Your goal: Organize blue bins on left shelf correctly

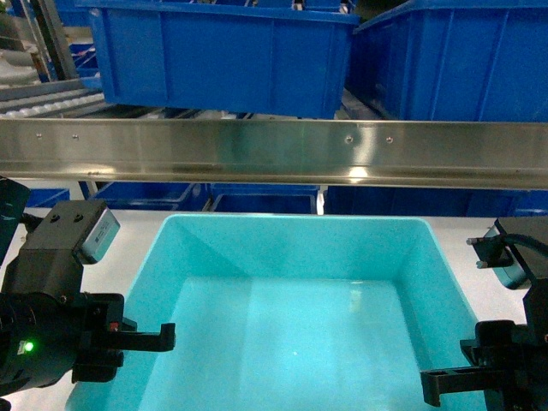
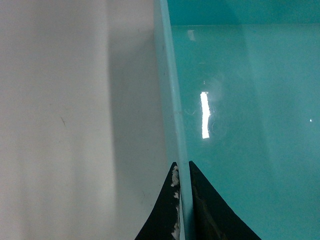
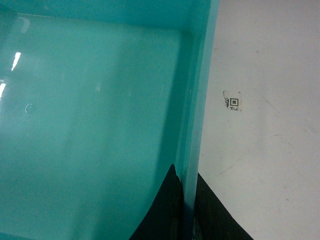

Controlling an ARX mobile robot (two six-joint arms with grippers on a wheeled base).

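Note:
A large empty turquoise bin [image 1: 291, 248] sits low in the head view, just below the shelf's steel beam [image 1: 274, 152]. My left gripper [image 1: 158, 336] is shut on the bin's left wall, one black finger on each side of the rim [image 2: 181, 150]. On the other side my right gripper [image 1: 445, 381] is shut on the right wall [image 3: 192, 145] in the same way. In the left wrist view the jaws [image 2: 183, 200] pinch the thin wall tightly. The right jaws [image 3: 187, 205] do likewise. Dark blue bins [image 1: 223, 56] stand on the tier above the beam.
A second dark blue bin [image 1: 454, 60] stands at upper right. White rollers [image 1: 43, 101] run at the far left of the upper tier. More blue bins [image 1: 257, 199] show behind, under the beam. A small square code sticker [image 3: 233, 101] lies on the white surface right of the bin.

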